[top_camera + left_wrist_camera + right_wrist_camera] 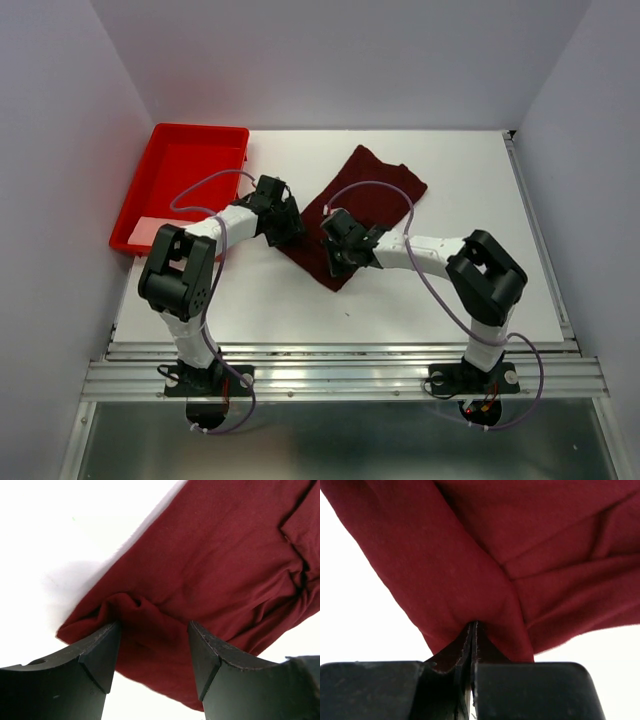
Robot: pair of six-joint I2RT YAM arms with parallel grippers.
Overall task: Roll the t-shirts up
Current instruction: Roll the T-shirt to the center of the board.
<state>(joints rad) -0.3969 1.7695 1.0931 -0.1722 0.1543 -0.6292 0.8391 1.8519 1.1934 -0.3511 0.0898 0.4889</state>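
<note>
OK, your left gripper [154,652]: spread, straddling a raised fold of the maroon t-shirt [225,570]
your right gripper [472,630]: pressed together, pinching the t-shirt
t-shirt: on the table [450,300]

We see a bright red plastic tray [200,130] at the far left corner of the white counter [460,220], its long side running along the left wall [60,150]. A pale, flat patch [150,232] lies in the tray's near end; we cannot tell what it is. The back wall [330,60] and both side walls are plain pale grey. A ribbed metal rail [350,378] runs along the counter's near edge.
</note>
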